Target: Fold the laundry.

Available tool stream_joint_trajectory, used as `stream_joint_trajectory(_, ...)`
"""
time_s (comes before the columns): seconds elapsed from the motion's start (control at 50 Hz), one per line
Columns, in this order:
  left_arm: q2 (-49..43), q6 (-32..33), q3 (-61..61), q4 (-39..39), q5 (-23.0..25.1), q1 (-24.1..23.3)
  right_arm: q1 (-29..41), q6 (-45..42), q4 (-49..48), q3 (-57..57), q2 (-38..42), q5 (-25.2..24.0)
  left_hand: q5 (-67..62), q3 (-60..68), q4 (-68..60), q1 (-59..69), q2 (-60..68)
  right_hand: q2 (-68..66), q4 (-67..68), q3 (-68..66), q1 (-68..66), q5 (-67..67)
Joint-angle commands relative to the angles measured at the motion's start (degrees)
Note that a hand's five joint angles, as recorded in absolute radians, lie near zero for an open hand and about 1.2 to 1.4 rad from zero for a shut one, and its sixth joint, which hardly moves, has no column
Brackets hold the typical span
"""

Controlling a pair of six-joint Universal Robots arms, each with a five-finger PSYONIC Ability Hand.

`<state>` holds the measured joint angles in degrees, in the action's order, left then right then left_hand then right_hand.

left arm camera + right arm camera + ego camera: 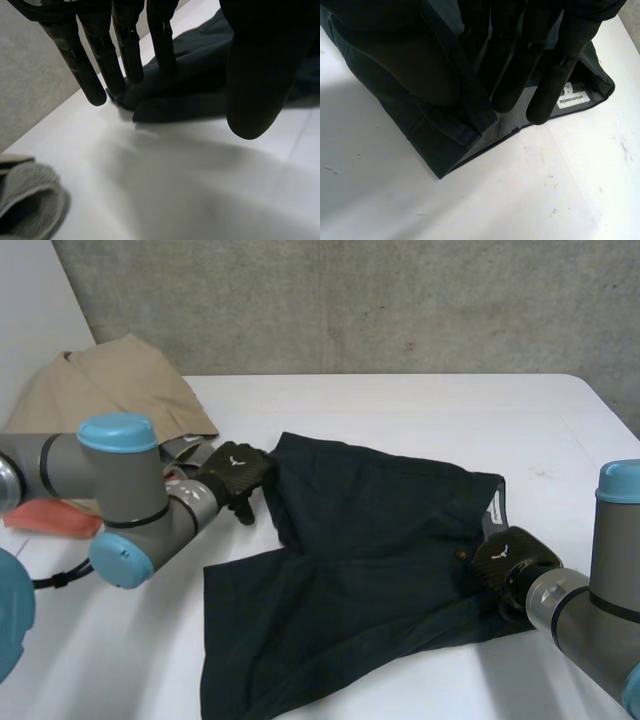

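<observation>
1. Head view: you are looking at dark shorts (360, 570) lying spread and unfolded on the worktop (420, 405), so I judge you are setting up the opening grasp of the first fold. Your left hand (235, 472) is sitting at the shorts' ten o'clock, by a leg hem (285, 445). Your right hand (508, 558) is sitting at their three o'clock, on the waistband (490, 510). A tan garment (110, 390) is lying at the worktop's ten o'clock and a red cloth (50, 516) at its nine.
2. Left wrist view: your fingers (97, 75) are hanging straight, wide of the thumb (260, 65), and holding nothing. Their tips are sitting at a bunched edge of the shorts (200, 85); whether they are touching it I cannot tell. A grey knitted piece (30, 205) is lying well apart from the shorts.
3. Right wrist view: your fingers (555, 75) are reaching out straight over the waistband's grey inside, beside the white label (574, 99). The thumb (420, 65) is lying over the dark outer side. The upper waistband edge (480, 107) is running between them and they are nearly shut on it.
4. The next move calls for closing the left hand on the hem and keeping the right closed on the waistband. You are likely to need both layers caught before carrying one half across onto the other.
</observation>
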<state>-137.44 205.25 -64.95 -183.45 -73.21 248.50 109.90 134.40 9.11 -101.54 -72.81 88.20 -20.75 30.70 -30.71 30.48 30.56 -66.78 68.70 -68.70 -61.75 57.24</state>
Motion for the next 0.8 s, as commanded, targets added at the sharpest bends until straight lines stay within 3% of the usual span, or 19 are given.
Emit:
stream_joint_trajectory(0.02,-2.22,-3.1,4.83,-0.07,1.23,-1.62,-0.82,-0.01,-0.23,-0.06,0.04,-0.04,-3.35,3.4,-3.39,3.62,3.54,-13.22,11.3,-11.3,-18.25,12.76)
stream_joint_trajectory(0.38,-9.07,-3.81,13.71,1.51,1.23,-5.49,-1.0,-0.01,-1.55,-0.24,0.21,-0.04,-3.85,3.9,-3.89,4.12,4.05,-13.22,11.3,-11.3,-18.25,12.76)
stream_joint_trajectory(0.5,-10.57,-3.81,15.12,1.51,1.14,-6.19,-1.09,-0.01,-1.81,-0.24,0.39,0.04,-16.95,17.0,-16.99,17.22,17.14,-13.22,11.3,-11.3,-18.25,12.76)
stream_joint_trajectory(0.62,-10.66,-3.63,15.21,1.34,0.7,-6.37,-1.26,-0.01,-1.81,-0.32,1.18,0.13,-49.22,49.27,-49.26,49.49,49.41,-13.22,11.3,-11.3,-18.25,12.76)
stream_joint_trajectory(0.8,-3.81,-3.11,11.44,1.25,-2.72,-6.1,-1.53,-0.01,-1.81,-0.24,1.44,0.13,-49.25,49.3,-49.29,49.52,49.44,-13.22,11.3,-11.3,-18.25,12.76)
